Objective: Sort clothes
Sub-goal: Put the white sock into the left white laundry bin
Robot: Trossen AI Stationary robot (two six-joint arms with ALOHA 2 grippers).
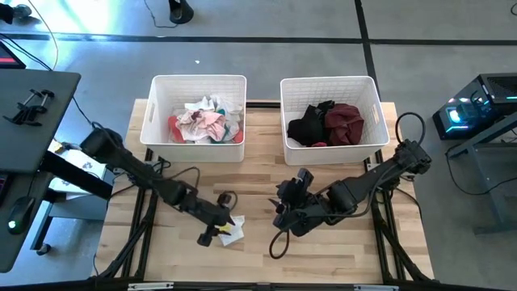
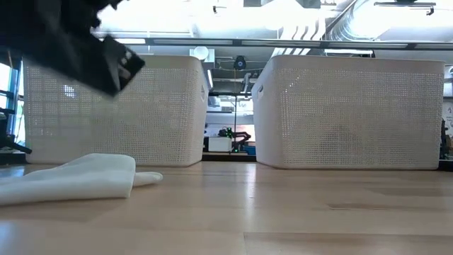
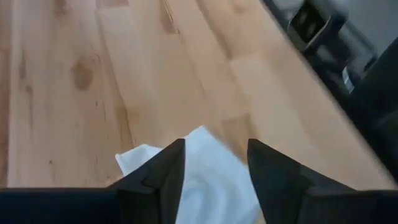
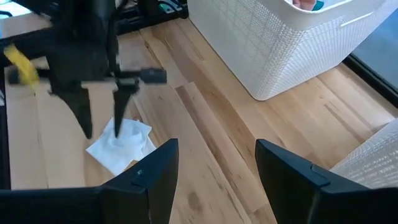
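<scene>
1. A white cloth (image 1: pixel 229 231) lies flat on the wooden table (image 1: pixel 258 162), near its front edge.
2. The left gripper (image 1: pixel 224 229) hangs directly over it, fingers (image 3: pixel 163 176) apart, straddling the fabric.
3. The right gripper (image 1: pixel 284 212) waits open nearby at mid-table.

Ahead of the left pincer (image 1: pixel 229 225), bare desk (image 1: pixel 258 158) runs to the two baskets, a narrow gap between left basket (image 1: pixel 198 145) and right basket (image 1: pixel 333 149). Beside it, the right pincer (image 1: pixel 284 212) and its arm block passage.
</scene>
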